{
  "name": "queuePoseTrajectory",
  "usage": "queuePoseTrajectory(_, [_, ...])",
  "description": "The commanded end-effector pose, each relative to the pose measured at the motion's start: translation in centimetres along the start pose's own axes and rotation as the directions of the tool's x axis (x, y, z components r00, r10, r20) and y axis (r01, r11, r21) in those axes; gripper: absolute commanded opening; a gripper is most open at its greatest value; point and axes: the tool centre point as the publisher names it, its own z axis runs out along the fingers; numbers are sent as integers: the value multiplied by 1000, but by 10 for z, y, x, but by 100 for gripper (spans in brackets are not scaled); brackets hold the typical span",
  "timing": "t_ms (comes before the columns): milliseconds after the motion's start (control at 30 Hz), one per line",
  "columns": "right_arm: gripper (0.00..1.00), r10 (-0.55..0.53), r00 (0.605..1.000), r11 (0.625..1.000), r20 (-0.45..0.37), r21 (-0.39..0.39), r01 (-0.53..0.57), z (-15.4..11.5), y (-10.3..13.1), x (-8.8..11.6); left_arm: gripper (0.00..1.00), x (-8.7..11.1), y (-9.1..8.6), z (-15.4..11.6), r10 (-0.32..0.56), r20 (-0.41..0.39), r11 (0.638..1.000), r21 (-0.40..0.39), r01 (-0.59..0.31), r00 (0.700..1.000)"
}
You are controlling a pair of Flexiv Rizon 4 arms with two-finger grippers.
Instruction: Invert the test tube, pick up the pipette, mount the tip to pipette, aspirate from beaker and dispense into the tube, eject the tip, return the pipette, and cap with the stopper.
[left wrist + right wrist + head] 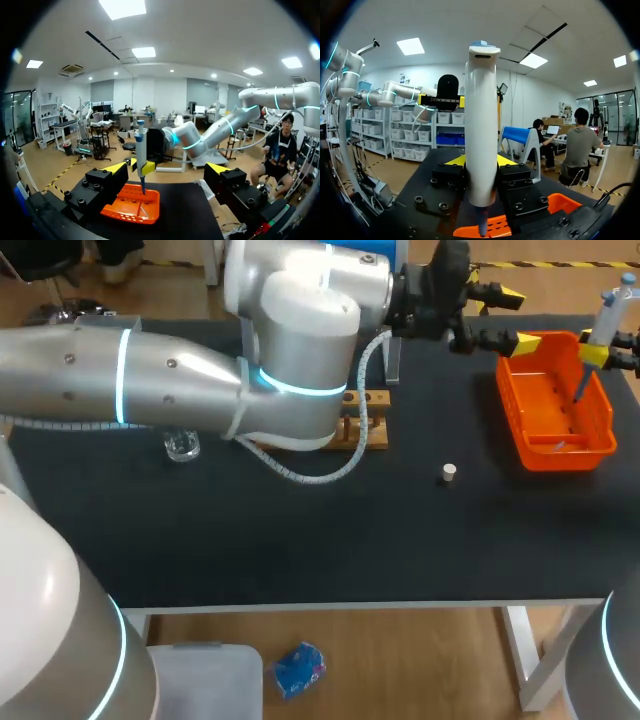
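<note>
Above the orange tray point(520, 430) at the bench's point(300, 530) right end, the right tool point(600, 352) is clamped on the pipette point(610, 310) — held upright. The left tool point(516, 320) hangs near the tray — jaws spread apart.

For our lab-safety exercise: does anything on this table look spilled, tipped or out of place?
Nothing stands out. The beaker is upright with no spill around it, the stopper stands alone on the mat, and the right gripper holds the pipette upright over the bin. The left arm hides most of the rack.
</note>
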Motion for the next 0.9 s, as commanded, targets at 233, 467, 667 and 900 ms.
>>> queuePoseTrajectory(233, [0, 0, 1000, 1000, -2, 0, 0, -1, 0, 0, 100, 2, 2, 1, 2, 18, 1000, 16, -2, 1000])
queuePoseTrajectory(467, [0, 0, 1000, 1000, -2, 0, 0, -1, 0, 0, 100, 10, 17, -40, 49, 44, 999, 17, -50, 998])
queuePoseTrajectory(667, [0, 0, 1000, 1000, -2, 0, 0, -1, 0, 0, 100, 20, 30, -69, 83, 41, 997, 3, -83, 996])
queuePoseTrajectory(900, [0, 0, 1000, 1000, -2, 0, 0, -1, 0, 0, 100, 26, 48, -94, 27, 129, 1000, 6, -28, 991])
